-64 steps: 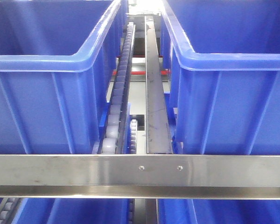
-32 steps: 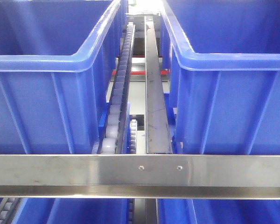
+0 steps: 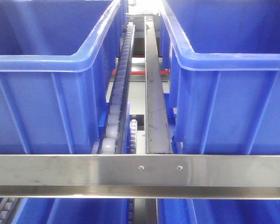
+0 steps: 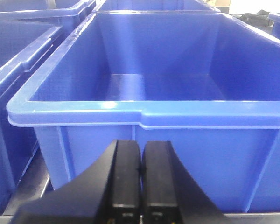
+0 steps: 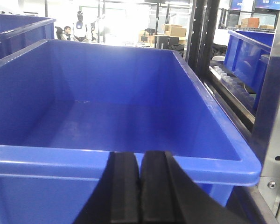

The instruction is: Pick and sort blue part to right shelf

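The blue part is out of view in every frame. The shelf shows in the front view as a flat steel front rail point(image 3: 84, 170) with two screws, a roller track point(image 3: 119, 93) and a steel bar point(image 3: 155, 93) running back between two large blue bins. My left gripper point(image 4: 141, 154) is shut with nothing between its fingers, low in front of an empty blue bin point(image 4: 144, 112). My right gripper point(image 5: 140, 165) is also shut and holds nothing, just before the near wall of another empty blue bin point(image 5: 107, 163).
In the front view a blue bin point(image 3: 46, 60) stands left of the tracks and another point(image 3: 228, 60) right of them. More bins sit left of the left gripper point(image 4: 14, 70). A steel upright point(image 5: 275, 121) and roller track point(image 5: 233, 84) stand right of the right gripper.
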Controlling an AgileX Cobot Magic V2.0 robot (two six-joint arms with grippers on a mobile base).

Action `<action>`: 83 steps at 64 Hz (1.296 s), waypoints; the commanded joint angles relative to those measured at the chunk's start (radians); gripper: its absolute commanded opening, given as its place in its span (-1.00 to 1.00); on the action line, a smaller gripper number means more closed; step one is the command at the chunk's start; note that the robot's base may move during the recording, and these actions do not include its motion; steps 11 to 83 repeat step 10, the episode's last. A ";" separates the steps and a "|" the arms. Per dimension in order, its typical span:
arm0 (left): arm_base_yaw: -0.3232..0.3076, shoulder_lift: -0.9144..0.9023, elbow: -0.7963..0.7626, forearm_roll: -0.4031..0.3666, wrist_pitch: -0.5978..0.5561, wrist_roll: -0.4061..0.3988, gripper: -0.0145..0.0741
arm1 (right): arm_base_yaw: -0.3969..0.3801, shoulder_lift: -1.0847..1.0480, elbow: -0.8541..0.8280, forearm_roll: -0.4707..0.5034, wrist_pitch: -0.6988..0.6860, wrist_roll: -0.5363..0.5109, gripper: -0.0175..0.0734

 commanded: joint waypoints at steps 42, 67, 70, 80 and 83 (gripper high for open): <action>0.001 -0.021 0.024 0.000 -0.093 -0.006 -0.37 | -0.007 -0.022 -0.020 -0.008 -0.095 -0.006 -0.45; 0.001 -0.021 0.024 0.000 -0.093 -0.006 -0.37 | -0.007 -0.022 -0.020 -0.008 -0.095 -0.006 -0.45; 0.001 -0.021 0.024 0.000 -0.093 -0.006 -0.37 | -0.007 -0.022 -0.020 -0.008 -0.095 -0.006 -0.45; 0.001 -0.021 0.024 0.000 -0.093 -0.006 -0.37 | -0.007 -0.022 -0.020 -0.008 -0.095 -0.006 -0.45; 0.001 -0.021 0.024 0.000 -0.093 -0.006 -0.37 | -0.007 -0.022 -0.020 -0.008 -0.095 -0.006 -0.45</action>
